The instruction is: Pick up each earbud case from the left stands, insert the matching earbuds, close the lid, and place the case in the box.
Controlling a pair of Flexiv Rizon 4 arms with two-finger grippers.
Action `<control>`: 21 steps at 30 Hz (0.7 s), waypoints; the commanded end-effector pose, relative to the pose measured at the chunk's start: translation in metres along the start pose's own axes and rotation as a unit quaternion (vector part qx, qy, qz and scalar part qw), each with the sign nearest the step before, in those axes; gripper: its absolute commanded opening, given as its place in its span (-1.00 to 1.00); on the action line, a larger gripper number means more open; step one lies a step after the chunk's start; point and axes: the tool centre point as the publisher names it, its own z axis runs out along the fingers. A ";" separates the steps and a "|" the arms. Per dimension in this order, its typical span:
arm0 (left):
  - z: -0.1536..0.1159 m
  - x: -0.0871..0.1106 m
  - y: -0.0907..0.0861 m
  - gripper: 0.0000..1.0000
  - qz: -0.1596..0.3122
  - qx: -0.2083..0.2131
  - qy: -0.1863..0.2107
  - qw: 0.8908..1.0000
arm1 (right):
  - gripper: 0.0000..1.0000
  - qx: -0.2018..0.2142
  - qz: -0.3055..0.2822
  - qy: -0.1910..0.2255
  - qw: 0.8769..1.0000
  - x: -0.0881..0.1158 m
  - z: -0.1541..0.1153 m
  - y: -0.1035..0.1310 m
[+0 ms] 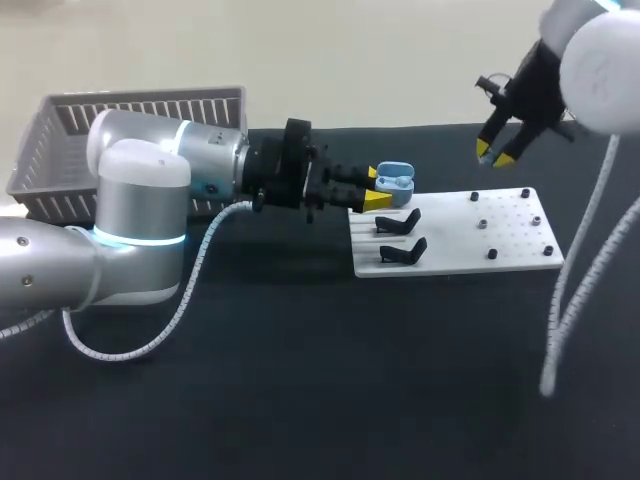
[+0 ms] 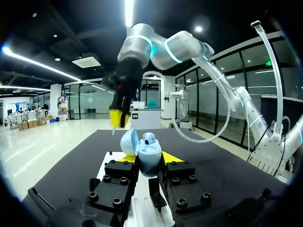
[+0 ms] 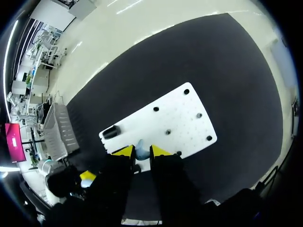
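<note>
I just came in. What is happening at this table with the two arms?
The left arm holds a blue earbud case in its jaws, lid open, by the black stands on the white board. The right arm hangs higher, beyond the board, with what looks like a small pale blue earbud pinched in its jaws. That earbud is not yet in the case. The grey basket stands at the table's far left.

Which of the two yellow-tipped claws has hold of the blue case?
The left gripper, coming in beside the grey basket, clamps the open blue case. The right gripper hangs higher, pinching only a small pale-blue piece.
</note>
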 end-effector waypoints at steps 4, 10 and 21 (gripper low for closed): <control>0.000 0.000 0.000 -1.00 0.000 0.000 0.001 1.000 | -1.00 0.008 -0.042 -0.026 0.999 0.053 -0.047 0.023; 0.000 0.000 0.000 -1.00 0.000 0.000 0.001 1.000 | -1.00 0.036 -0.128 -0.008 0.991 0.089 -0.048 0.048; 0.000 0.000 0.000 -1.00 0.000 0.000 0.001 1.000 | -1.00 0.066 -0.180 0.037 0.981 0.121 -0.030 0.084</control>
